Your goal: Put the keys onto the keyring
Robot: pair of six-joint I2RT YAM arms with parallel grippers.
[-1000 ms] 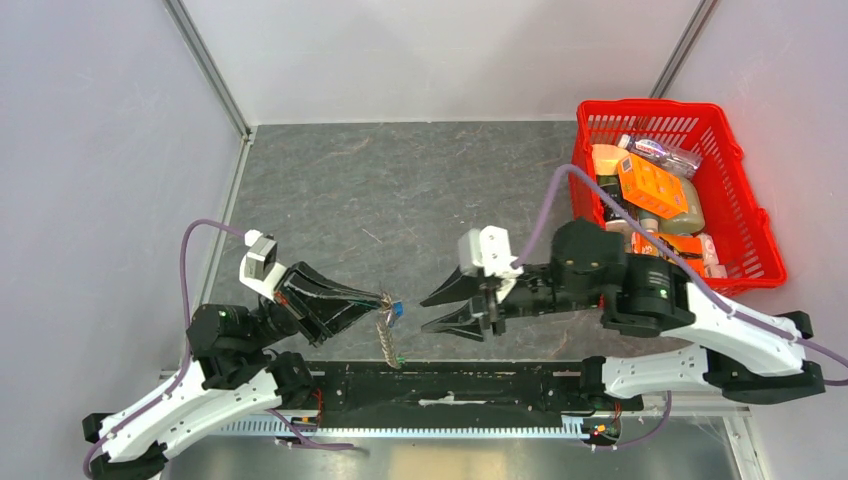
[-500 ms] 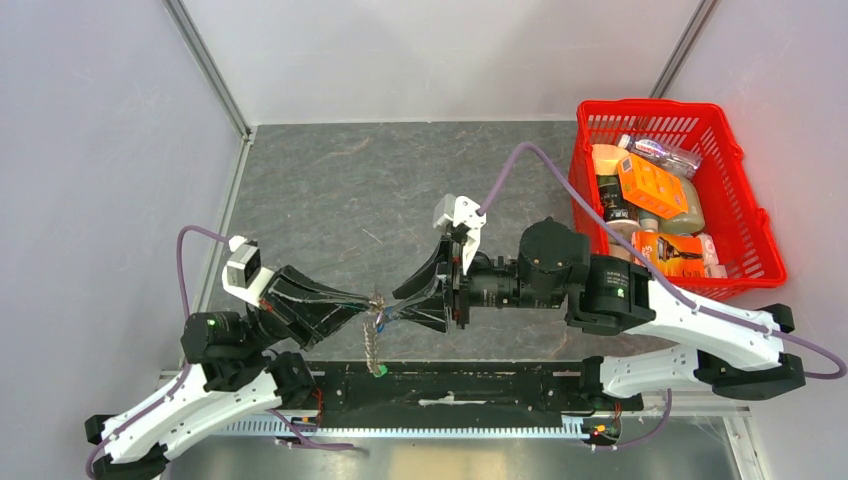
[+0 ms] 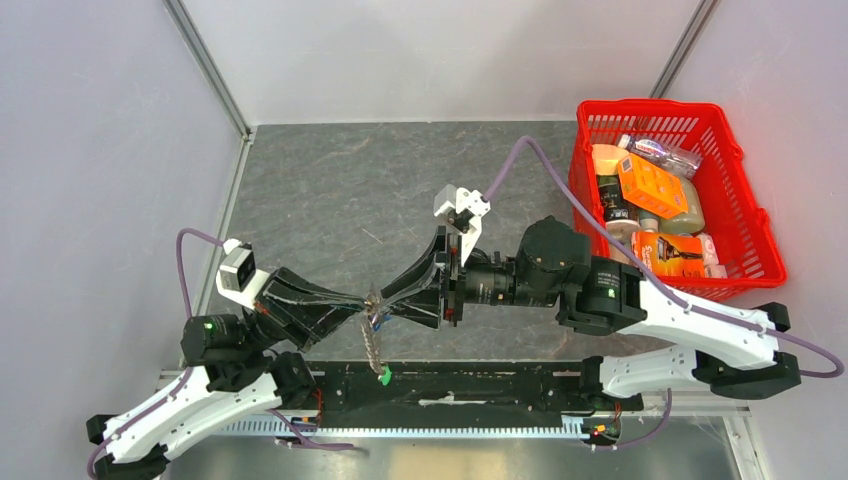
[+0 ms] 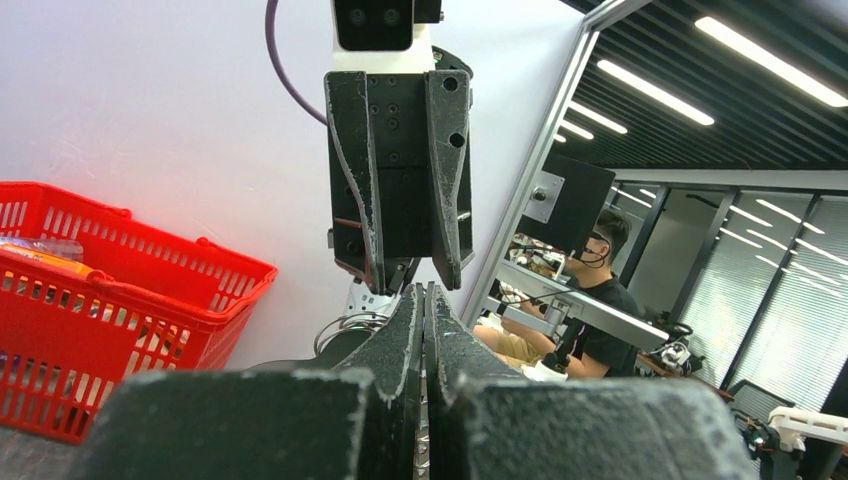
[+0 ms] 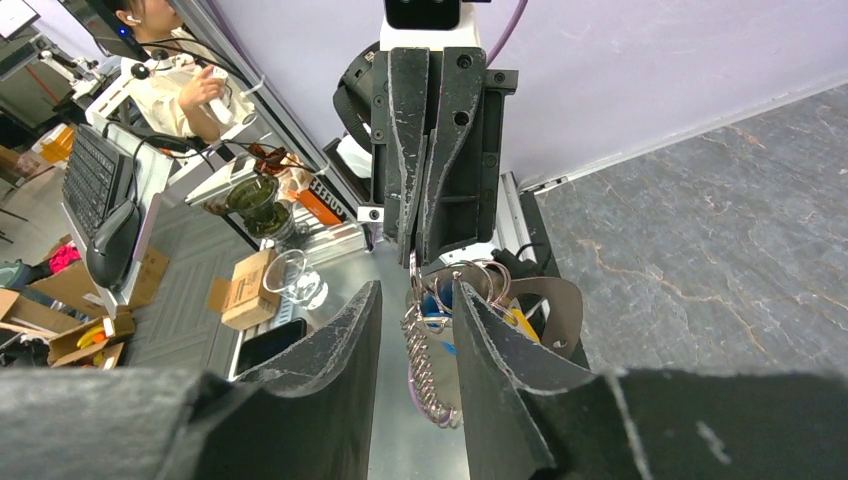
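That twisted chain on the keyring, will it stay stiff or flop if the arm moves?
Probably floppy: the chain dangles limp from the left gripper. Its green tag likely swings. Thin links suggest it's light.

Two robot arms stand at six o'clock, carrying two grippers: the left gripper (image 5: 415,255) and the right gripper (image 5: 418,290). One keyring (image 5: 480,278) hangs at centre with one chain (image 5: 425,370) and one green tag (image 3: 384,377). The keys (image 5: 436,322) are bunched; their number cannot be told. One red basket (image 3: 650,103) at two o'clock holds several packets.
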